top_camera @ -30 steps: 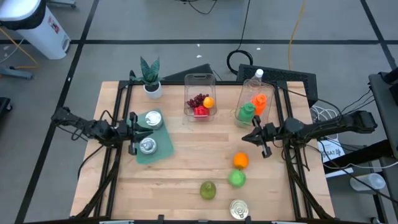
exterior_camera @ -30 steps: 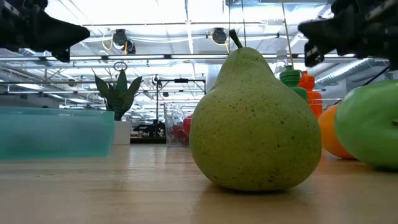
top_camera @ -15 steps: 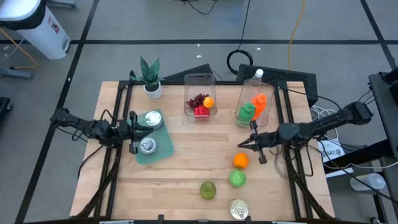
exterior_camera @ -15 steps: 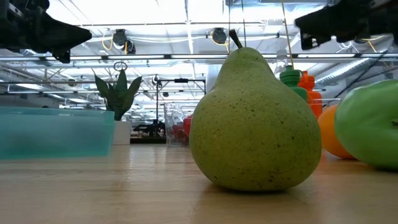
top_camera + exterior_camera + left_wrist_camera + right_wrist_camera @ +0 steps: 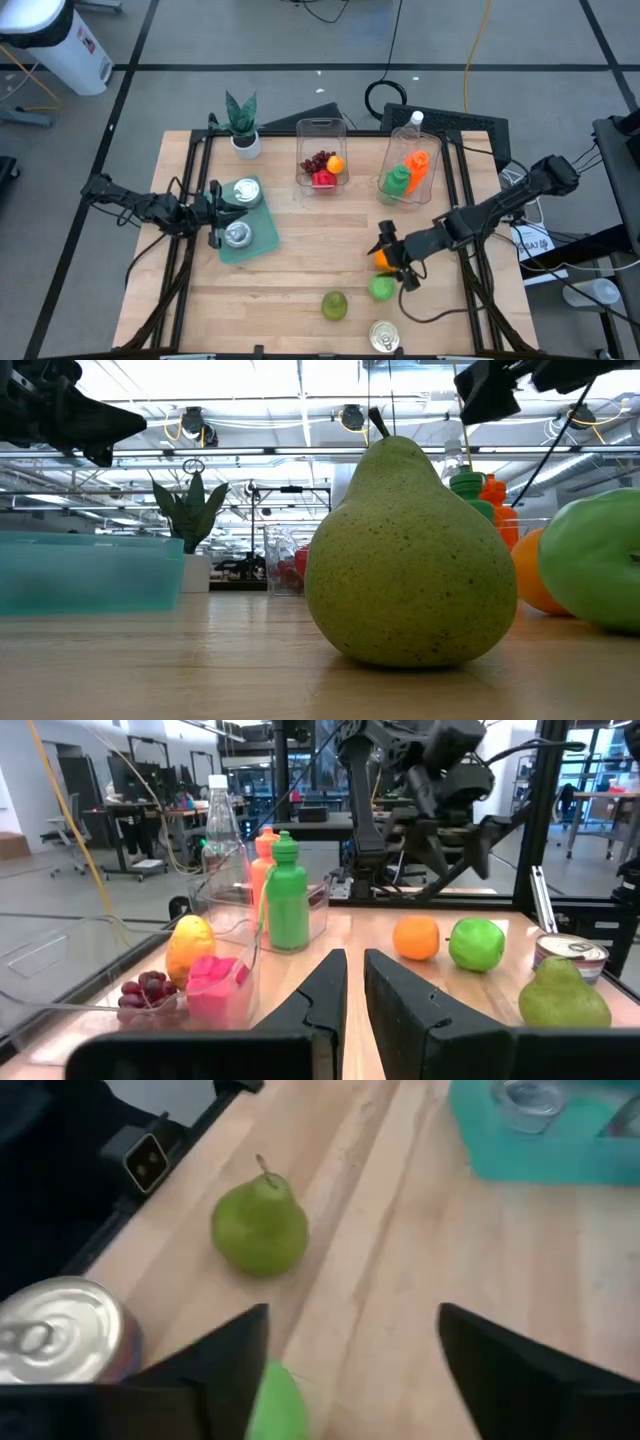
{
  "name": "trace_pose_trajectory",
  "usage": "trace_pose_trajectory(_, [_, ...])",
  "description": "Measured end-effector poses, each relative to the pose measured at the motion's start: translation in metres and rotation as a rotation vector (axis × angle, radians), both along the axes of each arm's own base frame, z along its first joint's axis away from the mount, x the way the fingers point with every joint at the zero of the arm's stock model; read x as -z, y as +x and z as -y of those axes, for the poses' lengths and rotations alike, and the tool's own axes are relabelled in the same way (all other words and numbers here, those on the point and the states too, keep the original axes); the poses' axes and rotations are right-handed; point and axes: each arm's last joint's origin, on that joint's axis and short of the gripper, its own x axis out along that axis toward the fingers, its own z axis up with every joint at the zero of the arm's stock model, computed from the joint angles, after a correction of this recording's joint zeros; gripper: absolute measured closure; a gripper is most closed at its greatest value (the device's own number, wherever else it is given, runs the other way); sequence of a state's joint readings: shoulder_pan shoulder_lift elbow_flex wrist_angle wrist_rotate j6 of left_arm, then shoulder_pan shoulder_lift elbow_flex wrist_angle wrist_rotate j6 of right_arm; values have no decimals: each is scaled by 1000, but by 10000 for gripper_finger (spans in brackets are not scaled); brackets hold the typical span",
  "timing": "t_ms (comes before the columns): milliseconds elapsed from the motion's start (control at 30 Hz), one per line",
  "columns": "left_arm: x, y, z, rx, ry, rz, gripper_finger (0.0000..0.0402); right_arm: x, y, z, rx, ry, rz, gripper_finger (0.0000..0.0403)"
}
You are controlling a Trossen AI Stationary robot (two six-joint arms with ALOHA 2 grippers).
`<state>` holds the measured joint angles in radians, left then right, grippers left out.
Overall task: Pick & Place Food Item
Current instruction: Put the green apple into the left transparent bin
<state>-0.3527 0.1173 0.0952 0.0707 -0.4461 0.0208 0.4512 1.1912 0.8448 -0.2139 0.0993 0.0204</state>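
Orange [image 5: 384, 258]: it sits on the wooden table [image 5: 300, 270], right under the right gripper [image 5: 391, 256], next to the green apple [image 5: 380, 288].
Right gripper: it hangs over the orange with its two fingers spread wide apart, and nothing is held between them.
Left gripper [image 5: 214, 216]: it waits over the teal tray [image 5: 262, 238], and its fingers are pressed close together with nothing in them.
Pear [image 5: 334, 305]: it stands near the front edge of the table, close to the tin can [image 5: 384, 336].
Clear box [image 5: 321, 150]: it is at the back of the table and holds grapes, a small orange fruit and a red thing.
Bottle box [image 5: 408, 165]: it is beside the clear box and holds a green bottle, an orange bottle and a clear bottle.
Plant [image 5: 241, 124]: it stands in a white pot at the back left corner.
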Motion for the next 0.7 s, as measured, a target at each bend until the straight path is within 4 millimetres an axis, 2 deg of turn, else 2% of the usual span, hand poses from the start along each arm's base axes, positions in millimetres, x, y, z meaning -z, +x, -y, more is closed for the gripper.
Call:
trace_pose_trajectory(133, [0,0,0,0,-4,0,352,4,5,-9,-2,62,-30,37])
trace_pose_trajectory(200, [0,0,0,0,-9,1,352,5,4,-11,9,87,-47,12])
trace_pose_trajectory(367, [0,0,0,4,-52,5,352,5,0,-19,-12,165,-89,18])
trace_pose_trajectory(467, [0,0,0,4,-56,5,352,8,-3,-24,-2,190,-127,8])
trace_pose_trajectory(700, [0,0,0,5,-53,5,352,27,-3,-35,-8,121,-217,6])
